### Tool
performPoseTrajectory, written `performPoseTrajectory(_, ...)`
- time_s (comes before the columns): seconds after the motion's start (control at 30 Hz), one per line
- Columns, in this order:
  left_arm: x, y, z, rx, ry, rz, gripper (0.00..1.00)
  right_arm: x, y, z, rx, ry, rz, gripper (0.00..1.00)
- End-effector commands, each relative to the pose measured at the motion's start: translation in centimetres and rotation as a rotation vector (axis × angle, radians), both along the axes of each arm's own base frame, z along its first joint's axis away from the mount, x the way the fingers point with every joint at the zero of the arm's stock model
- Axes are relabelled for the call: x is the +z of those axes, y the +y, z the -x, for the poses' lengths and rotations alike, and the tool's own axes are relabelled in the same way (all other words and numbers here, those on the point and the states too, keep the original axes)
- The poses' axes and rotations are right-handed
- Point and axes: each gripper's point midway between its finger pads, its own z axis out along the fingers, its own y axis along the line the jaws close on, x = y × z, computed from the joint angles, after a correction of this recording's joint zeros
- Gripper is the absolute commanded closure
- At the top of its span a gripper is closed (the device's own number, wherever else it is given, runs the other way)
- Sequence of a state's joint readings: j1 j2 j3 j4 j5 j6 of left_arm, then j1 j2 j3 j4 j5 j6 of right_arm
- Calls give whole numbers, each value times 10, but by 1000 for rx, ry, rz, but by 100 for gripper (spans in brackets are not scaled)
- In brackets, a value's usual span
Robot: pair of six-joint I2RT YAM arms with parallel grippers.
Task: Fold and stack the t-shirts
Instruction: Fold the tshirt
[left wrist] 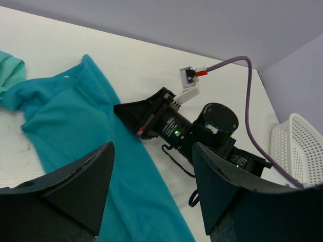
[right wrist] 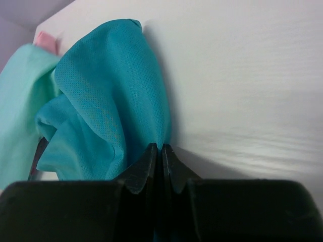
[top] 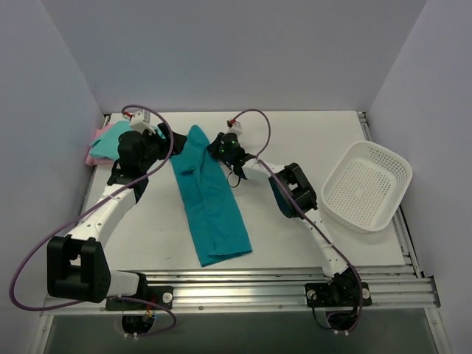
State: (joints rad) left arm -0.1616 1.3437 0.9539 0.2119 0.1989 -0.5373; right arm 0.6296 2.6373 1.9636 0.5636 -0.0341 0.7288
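**Operator:** Report the gripper states.

**Technician:** The right gripper (right wrist: 161, 151) is pressed together on a thin fold of the teal t-shirt (top: 214, 206), near its far end. The left gripper (left wrist: 151, 147) is spread wide and holds nothing. It hangs over that same end.

**Operator:** Where does the shirt lie?

**Technician:** It lies on the table (top: 310, 133) as a long strip between the arms. The mint t-shirt (top: 112, 139) and the pink t-shirt (top: 91, 157) lie bunched at the far left corner.

**Operator:** What failure modes do we expect?

**Technician:** We judge three.
- The pinch takes only an edge, so the cloth may slip out under pull.
- With one arm gripping, a fold could drag the strip askew.
- The two grippers are near each other, so a careless approach risks contact.

**Operator:** How do the views differ?

**Technician:**
- Only the right wrist view shows the pinch itself.
- Only the left wrist view shows the spread fingers (left wrist: 86, 186).
- Only the top view shows the whole strip; the white perforated basket (top: 366, 184), well apart on the right, also shows in the left wrist view.
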Motion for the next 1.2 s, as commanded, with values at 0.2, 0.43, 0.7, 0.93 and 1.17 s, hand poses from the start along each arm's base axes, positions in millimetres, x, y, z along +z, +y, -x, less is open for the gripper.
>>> performPoseTrajectory(0.2, 7, -7, -6, -39, -51, 25, 29, -9, -160, -37, -377, 92, 126, 100)
performPoseTrajectory(0.43, 4, -12, -7, -58, -45, 42, 30, -18, -186, -29, -434, 128, 152, 100)
performPoseTrajectory(0.7, 3, -18, -6, -75, -40, 58, 31, -32, -157, -34, -304, 135, 86, 100)
performPoseTrajectory(0.93, 1, -16, -6, -67, -41, 54, 31, -25, -134, -54, -235, 84, 99, 100)
performPoseTrajectory(1.17, -2, -17, -6, -71, -32, 61, 32, 8, -136, -49, -210, 45, 116, 6)
